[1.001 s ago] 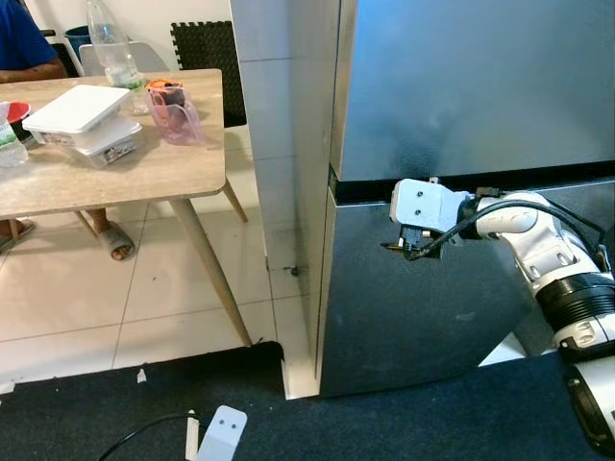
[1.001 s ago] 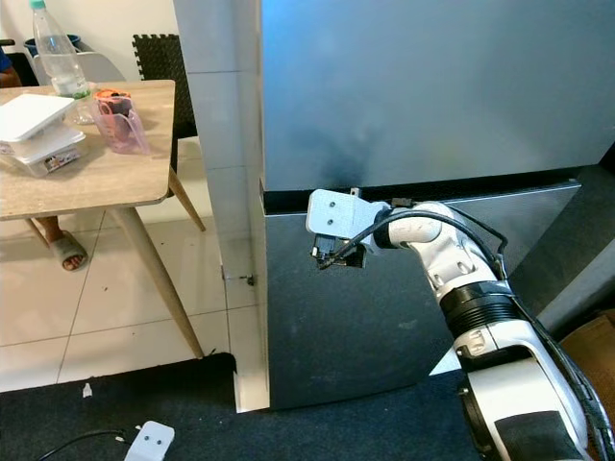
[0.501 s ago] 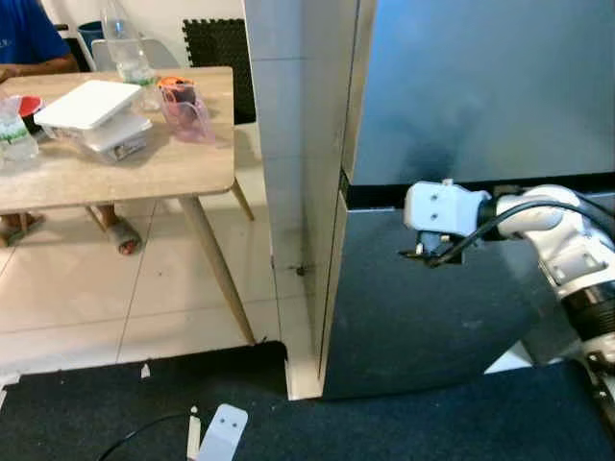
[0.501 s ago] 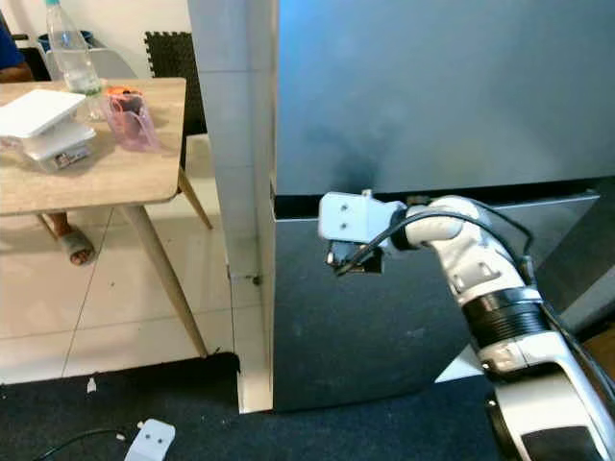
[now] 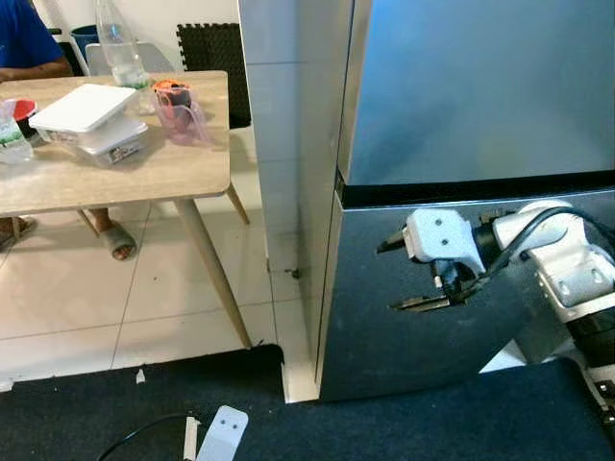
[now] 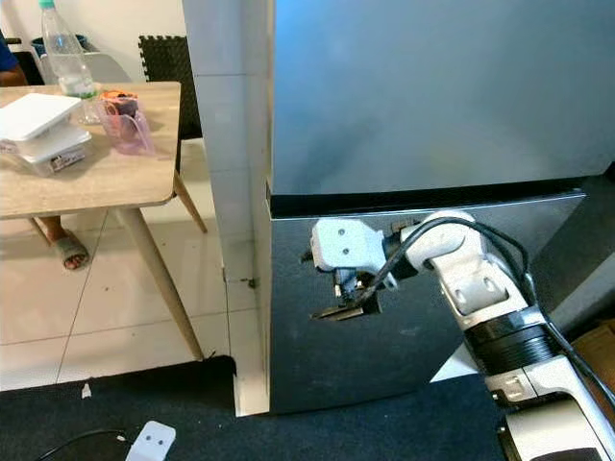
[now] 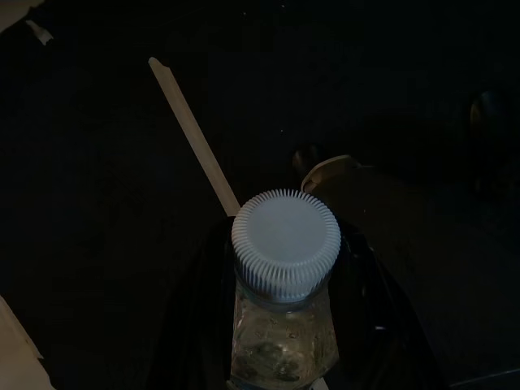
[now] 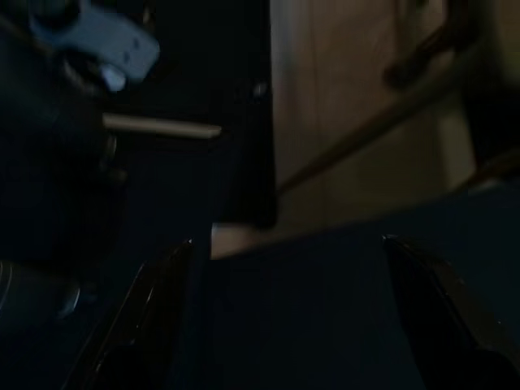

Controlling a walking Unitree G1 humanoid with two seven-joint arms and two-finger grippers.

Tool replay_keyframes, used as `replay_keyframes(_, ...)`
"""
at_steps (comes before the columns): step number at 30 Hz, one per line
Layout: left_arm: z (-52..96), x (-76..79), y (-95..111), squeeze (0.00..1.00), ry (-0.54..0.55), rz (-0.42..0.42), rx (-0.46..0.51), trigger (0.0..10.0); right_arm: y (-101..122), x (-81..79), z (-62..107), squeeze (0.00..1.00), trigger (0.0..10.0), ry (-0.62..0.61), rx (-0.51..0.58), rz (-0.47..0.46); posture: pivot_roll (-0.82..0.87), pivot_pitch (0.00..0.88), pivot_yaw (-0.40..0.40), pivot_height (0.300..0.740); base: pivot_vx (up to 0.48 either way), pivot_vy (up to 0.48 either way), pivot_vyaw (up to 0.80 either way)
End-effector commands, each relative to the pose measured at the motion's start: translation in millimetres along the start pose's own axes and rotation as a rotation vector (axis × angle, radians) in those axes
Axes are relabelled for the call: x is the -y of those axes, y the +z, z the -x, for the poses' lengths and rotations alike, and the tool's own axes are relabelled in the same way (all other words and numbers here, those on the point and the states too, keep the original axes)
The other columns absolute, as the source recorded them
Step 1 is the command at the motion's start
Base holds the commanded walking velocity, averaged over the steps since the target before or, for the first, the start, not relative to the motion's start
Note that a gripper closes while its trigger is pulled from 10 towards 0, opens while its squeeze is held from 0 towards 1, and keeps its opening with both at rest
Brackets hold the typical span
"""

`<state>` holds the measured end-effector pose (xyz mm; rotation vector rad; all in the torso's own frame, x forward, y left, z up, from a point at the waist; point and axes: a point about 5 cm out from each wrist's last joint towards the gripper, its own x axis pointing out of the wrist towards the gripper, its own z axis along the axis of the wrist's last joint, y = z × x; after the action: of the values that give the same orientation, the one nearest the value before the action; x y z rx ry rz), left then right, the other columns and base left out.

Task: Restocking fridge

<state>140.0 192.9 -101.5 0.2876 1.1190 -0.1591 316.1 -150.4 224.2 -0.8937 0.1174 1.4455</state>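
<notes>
At far left, a wooden tabletop (image 5: 144, 173) carries stacked white containers (image 5: 88, 120), a pink pitcher (image 5: 179, 110) and a clear bottle (image 5: 117, 48). Low beside the robot, the left gripper (image 7: 284, 341) has its jaws closed around the neck of a white-capped bottle (image 7: 285, 244), seen over a dark floor. To the right, the right gripper (image 5: 408, 274) hangs with jaws spread wide and empty, just before the closed lower door of the grey fridge (image 5: 480, 86).
</notes>
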Motion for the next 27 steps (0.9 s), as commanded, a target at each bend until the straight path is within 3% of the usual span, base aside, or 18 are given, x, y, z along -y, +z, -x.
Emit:
replay_keyframes(1, 0.9, 7.6, -11.1, 0.00, -0.028, 0.006, -0.044, 10.0, 5.4, 10.6, 5.5, 0.00, 10.0, -0.091, 0.022, 0.033, -0.05, 0.000, -0.058, 0.740, 0.000, 0.000, 0.00)
replay_keyframes(6, 0.8, 8.4, -10.8, 0.00, -0.030, 0.008, -0.044, 10.0, -2.7, 25.0, 1.7, 0.00, 10.0, -0.216, -0.070, 0.051, -0.05, 0.000, -0.059, 0.740, 0.000, 0.000, 0.00)
replay_keyframes(9, 0.8, 8.9, -10.9, 0.00, -0.030, 0.010, -0.045, 10.0, -17.1, 34.1, -6.1, 0.00, 10.0, -0.305, -0.172, 0.014, -0.05, 0.000, -0.059, 0.740, 0.000, 0.000, 0.00)
replay_keyframes(14, 0.8, 8.9, -11.1, 0.00, -0.030, 0.012, -0.046, 10.0, -20.5, 33.3, -11.4, 0.00, 10.0, -0.309, -0.196, 0.007, -0.05, 0.000, -0.059, 0.740, 0.000, 0.000, 0.00)
replay_keyframes(19, 0.9, 8.5, -11.5, 0.00, -0.029, 0.013, -0.048, 10.0, -37.1, 23.2, -26.9, 0.00, 10.0, -0.255, -0.306, 0.037, -0.05, 0.000, -0.058, 0.740, 0.000, 0.000, 0.00)
replay_keyframes(27, 1.0, 7.9, -12.2, 0.00, -0.028, 0.014, -0.049, 10.0, -35.5, 26.6, -30.8, 0.00, 10.0, -0.283, -0.280, 0.029, -0.05, 0.000, -0.058, 0.740, 0.000, 0.000, 0.00)
